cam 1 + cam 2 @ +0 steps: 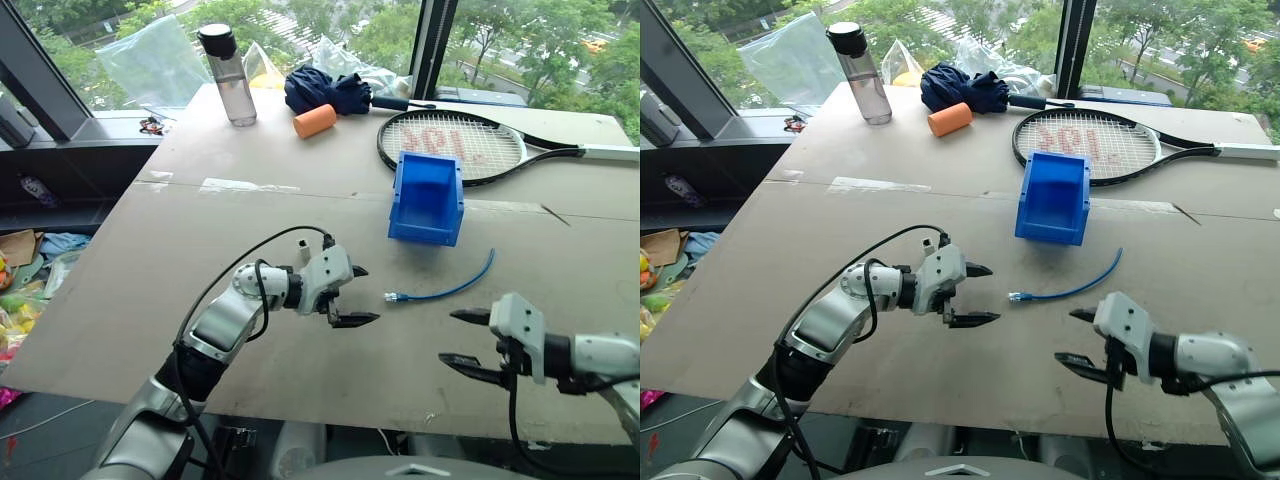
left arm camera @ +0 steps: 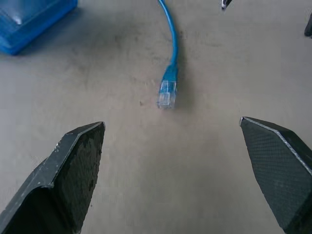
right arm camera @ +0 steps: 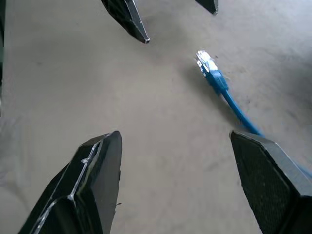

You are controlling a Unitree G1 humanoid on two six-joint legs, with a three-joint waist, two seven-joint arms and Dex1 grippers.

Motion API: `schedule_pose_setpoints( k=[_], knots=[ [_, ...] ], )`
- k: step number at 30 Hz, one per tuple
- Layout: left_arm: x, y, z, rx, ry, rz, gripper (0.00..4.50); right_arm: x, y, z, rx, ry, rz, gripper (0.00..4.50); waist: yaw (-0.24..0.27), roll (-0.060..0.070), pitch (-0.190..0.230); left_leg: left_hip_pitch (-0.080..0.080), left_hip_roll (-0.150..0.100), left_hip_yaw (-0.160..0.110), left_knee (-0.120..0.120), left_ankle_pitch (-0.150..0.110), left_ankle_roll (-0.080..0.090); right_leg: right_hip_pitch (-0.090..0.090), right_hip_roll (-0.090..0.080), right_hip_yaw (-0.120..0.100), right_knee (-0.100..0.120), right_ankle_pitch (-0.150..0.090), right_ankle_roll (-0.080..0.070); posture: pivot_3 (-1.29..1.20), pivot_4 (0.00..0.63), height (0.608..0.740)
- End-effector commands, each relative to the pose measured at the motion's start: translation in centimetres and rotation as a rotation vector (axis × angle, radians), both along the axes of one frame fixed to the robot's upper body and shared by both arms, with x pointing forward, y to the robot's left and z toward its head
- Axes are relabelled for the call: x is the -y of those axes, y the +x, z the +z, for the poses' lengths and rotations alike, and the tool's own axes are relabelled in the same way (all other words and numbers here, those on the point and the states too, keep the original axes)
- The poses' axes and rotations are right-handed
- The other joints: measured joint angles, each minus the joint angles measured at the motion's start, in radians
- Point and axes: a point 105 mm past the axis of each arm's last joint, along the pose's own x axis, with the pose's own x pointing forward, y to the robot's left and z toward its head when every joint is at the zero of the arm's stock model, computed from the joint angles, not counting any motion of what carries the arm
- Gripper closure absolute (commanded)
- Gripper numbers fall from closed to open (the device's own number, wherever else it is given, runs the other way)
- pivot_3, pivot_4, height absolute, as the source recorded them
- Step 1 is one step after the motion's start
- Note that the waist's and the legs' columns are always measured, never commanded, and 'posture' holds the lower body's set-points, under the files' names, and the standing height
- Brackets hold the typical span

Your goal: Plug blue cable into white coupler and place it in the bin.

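Cable first: the short, thin, bright blue network cable (image 1: pixel 445 290) lies loose on the grey-brown board table (image 1: pixel 150 290), curving from its small clear plug (image 1: pixel 393 297) up toward two o'clock, with nothing gripping it. The plug end rests between the two grippers, apart from both. The small, boxy, bright blue plastic bin (image 1: pixel 427 198) stands upright on the table at about twelve o'clock from the plug, near the cable's far end but not touching it.

The left gripper (image 1: pixel 357 295) hangs just above the table at nine o'clock from the plug, its two black fingers spread wide and pointing toward the plug, holding nothing; in the left wrist view the plug (image 2: pixel 166 93) sits ahead of the gap between the fingers (image 2: pixel 68 175). The right gripper (image 1: pixel 465 340) hovers at about five o'clock from the plug, jaws likewise apart and empty, aimed back toward the left one.

At the far end of the table, at twelve o'clock, lie a black-framed tennis racket (image 1: pixel 450 145) just behind the bin, a dark blue folded umbrella (image 1: pixel 325 88), an orange foam cylinder (image 1: pixel 315 120) and a clear plastic water bottle with a black cap (image 1: pixel 229 75), standing upright.
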Motion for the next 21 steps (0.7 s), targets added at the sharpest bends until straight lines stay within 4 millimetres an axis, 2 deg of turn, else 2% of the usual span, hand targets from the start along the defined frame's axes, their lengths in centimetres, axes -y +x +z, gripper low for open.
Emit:
schedule_pose_setpoints(
  k=[1,6,7,8,10,11,13,14,15,16,19,21],
  knots=[
    [1.4,0.7,0.4,0.035,-0.007,-0.047,0.0,0.5,-0.9,1.7,0.098,0.029,-0.068,0.96,-0.006,0.001,0.0,0.0,0.0,0.0,0.0,0.0,0.0,0.0,0.0,0.0,0.0,-0.001,-0.001,0.0,0.15,0.74],
    [2.7,1.5,-0.5,0.031,0.046,-0.087,0.0,0.9,-2.0,1.8,0.129,0.031,-0.193,0.96,-0.026,0.001,-0.002,0.001,0.0,-0.001,0.002,0.0,0.0,0.001,0.001,0.001,0.001,-0.001,-0.002,0.0,0.15,0.74],
    [2.8,1.4,-0.8,0.021,0.066,-0.105,0.5,0.8,-2.1,1.8,0.134,0.033,-0.209,0.92,-0.027,0.001,-0.002,0.001,0.0,-0.001,0.002,0.0,0.0,0.001,0.002,0.001,0.002,-0.001,-0.002,0.0,0.15,0.74],
    [2.8,1.3,-1.1,0.015,0.088,-0.124,0.69,0.7,-2.2,1.9,0.136,0.036,-0.22,0.92,-0.027,0.001,-0.002,0.001,0.0,-0.002,0.002,0.0,0.0,0.001,0.002,0.001,0.002,-0.001,-0.002,0.0,0.15,0.74],
    [2.6,1.0,-1.7,0.01,0.133,-0.16,1.67,0.5,-2.4,1.9,0.141,0.037,-0.234,0.92,-0.025,0.001,-0.002,0.001,0.001,-0.002,0.002,0.0,0.0,0.001,0.002,0.001,0.002,-0.001,-0.002,0.0,0.15,0.74],
    [2.4,0.8,-1.9,0.007,0.149,-0.175,2.02,0.5,-2.4,2.0,0.145,0.041,-0.244,0.92,-0.025,0.001,-0.003,0.001,0.001,-0.003,0.002,0.0,0.0,0.001,0.002,0.001,0.002,-0.001,-0.002,0.0,0.15,0.74],
    [2.1,0.5,-2.2,-0.001,0.175,-0.206,3.16,0.2,-2.5,2.2,0.147,0.062,-0.268,0.92,-0.024,0.001,-0.003,0.0,0.001,-0.003,0.002,0.0,0.0,0.001,0.002,0.001,0.001,-0.002,-0.003,0.0,0.15,0.74],
    [2.0,0.5,-2.2,-0.003,0.178,-0.212,3.48,0.1,-2.4,2.2,0.142,0.073,-0.28,0.92,-0.024,0.001,-0.004,0.0,0.001,-0.003,0.002,0.0,0.0,0.001,0.002,0.001,0.001,-0.002,-0.003,0.0,0.15,0.74],
    [2.0,0.5,-2.0,-0.016,0.166,-0.211,4.13,-0.2,-2.4,2.2,0.131,0.095,-0.293,0.92,-0.024,0.001,-0.004,0.0,0.001,-0.003,0.002,0.0,0.0,0.001,0.002,0.001,0.001,-0.002,-0.003,0.0,0.15,0.74],
    [1.9,0.6,-1.9,-0.026,0.157,-0.209,4.46,-0.3,-2.3,2.2,0.124,0.109,-0.302,0.92,-0.024,0.001,-0.004,0.0,0.001,-0.003,0.002,0.0,0.0,0.001,0.002,0.001,0.001,-0.002,-0.004,0.0,0.15,0.74],
    [2.5,0.1,0.0,-0.159,0.0,-0.204,4.46,-1.8,-2.2,1.9,0.003,0.253,-0.345,0.92,-0.025,0.002,-0.004,0.0,0.001,-0.003,0.002,0.0,0.0,0.001,0.002,0.001,0.001,-0.002,-0.004,0.0,0.15,0.74],
    [2.7,-0.7,2.0,-0.293,-0.133,-0.227,4.46,-2.7,-2.0,1.8,-0.087,0.38,-0.378,0.92,-0.026,0.002,-0.004,0.0,0.001,-0.003,0.002,0.0,0.0,0.001,0.002,0.0,0.002,-0.002,-0.004,0.0,0.15,0.74]
  ],
)
